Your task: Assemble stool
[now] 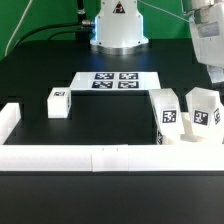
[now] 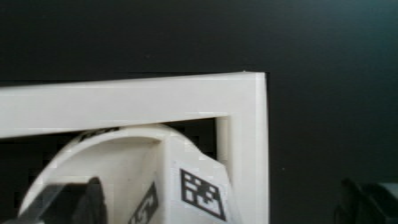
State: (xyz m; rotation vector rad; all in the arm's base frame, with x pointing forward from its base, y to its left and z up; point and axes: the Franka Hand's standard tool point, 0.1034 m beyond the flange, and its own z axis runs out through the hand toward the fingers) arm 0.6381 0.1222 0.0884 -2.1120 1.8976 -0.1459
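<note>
Gaping wide, jaws hover over the seat (image 2: 134, 165) (tagged, white).

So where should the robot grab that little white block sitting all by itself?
Grip the lone leg block across its two flat side faces, coming straight down from above. It sits flat with its tag facing up, its sides look parallel, and nothing crowds it, so there should be room on either side.

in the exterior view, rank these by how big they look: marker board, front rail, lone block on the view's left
1. front rail
2. marker board
3. lone block
The front rail lies nearest the camera, which adds to its lead.
</note>
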